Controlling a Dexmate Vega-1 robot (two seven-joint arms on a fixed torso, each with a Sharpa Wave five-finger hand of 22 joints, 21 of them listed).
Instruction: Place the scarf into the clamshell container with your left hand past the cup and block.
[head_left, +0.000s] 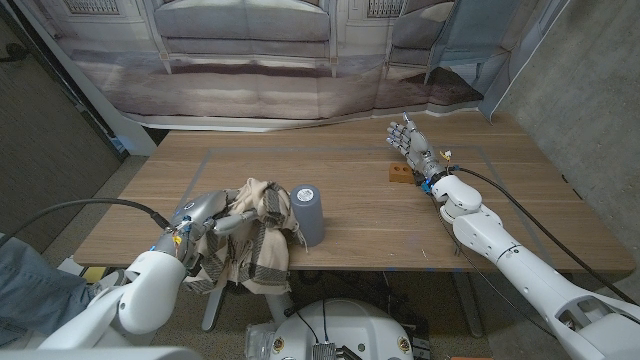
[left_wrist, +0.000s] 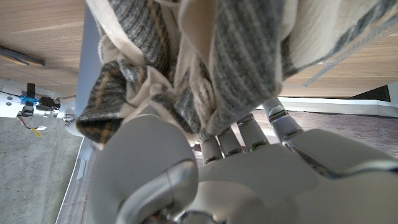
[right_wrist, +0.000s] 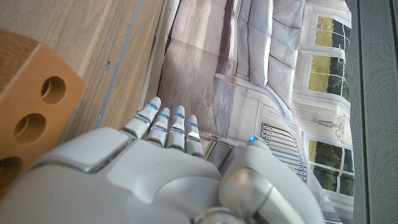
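Observation:
A beige and grey plaid scarf (head_left: 256, 232) lies bunched at the table's front left and drapes over the front edge. My left hand (head_left: 205, 214) grips its left side; in the left wrist view the fingers (left_wrist: 239, 135) are buried in the scarf's folds (left_wrist: 186, 56). A dark grey cup (head_left: 307, 213) stands upright just right of the scarf, touching it. Further right and back lies a small orange block (head_left: 400, 175) with round holes (right_wrist: 31, 118). My right hand (head_left: 414, 146) is open just behind the block, fingers (right_wrist: 169, 127) straight, holding nothing.
The wooden table (head_left: 360, 225) has faint tape lines across its middle. A printed backdrop (head_left: 260, 60) hangs behind the far edge, and a concrete wall (head_left: 590, 90) stands at the right. Blue cloth (head_left: 25, 285) shows at the lower left edge.

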